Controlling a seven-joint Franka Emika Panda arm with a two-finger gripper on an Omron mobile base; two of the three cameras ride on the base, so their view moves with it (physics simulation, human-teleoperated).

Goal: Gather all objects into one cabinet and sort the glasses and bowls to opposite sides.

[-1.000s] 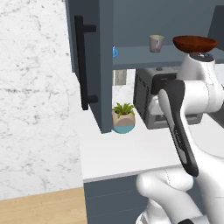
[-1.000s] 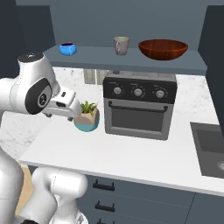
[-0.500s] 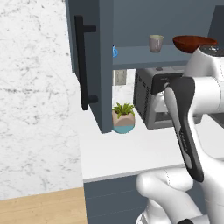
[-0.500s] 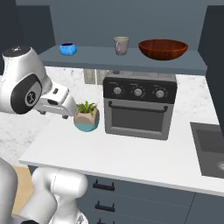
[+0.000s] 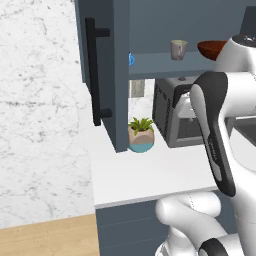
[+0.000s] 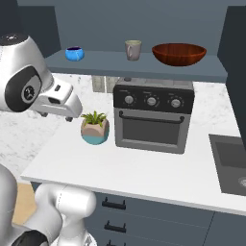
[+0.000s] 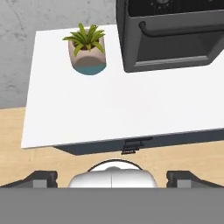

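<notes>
Cabinet (image 5: pixel 120 75): slate-blue, door swung open toward the camera in the left base view, its long black bar handle (image 5: pixel 92 75) running vertically.
Shelf (image 6: pixel 144 65): one open shelf above the counter, carrying three things in a row.
Bowl (image 6: pixel 178 53): one, wide, reddish-brown, upright with mouth up, at the right end of the shelf in the right base view.
Mug (image 6: pixel 133 49): one, beige-grey, upright, long axis vertical, near the middle of the shelf, just left of the bowl and apart from it; which way its handle points I cannot tell.
Blue dish (image 6: pixel 74 53): one, small and round, upright, at the left end of the shelf, well apart from the mug.
Counter (image 6: pixel 144 168): white, holding one dark toaster oven (image 6: pixel 153 115) and one potted plant (image 6: pixel 94 128) just left of it.
Pincer (image 7: pixel 112 177): fingers spread wide apart, nothing between them, looking down over the counter's front edge with the plant and oven ahead.
Arm: raised over the left part of the counter, hand near the plant in the right base view.
Sink (image 6: pixel 230 163): one, at the counter's right edge.
</notes>
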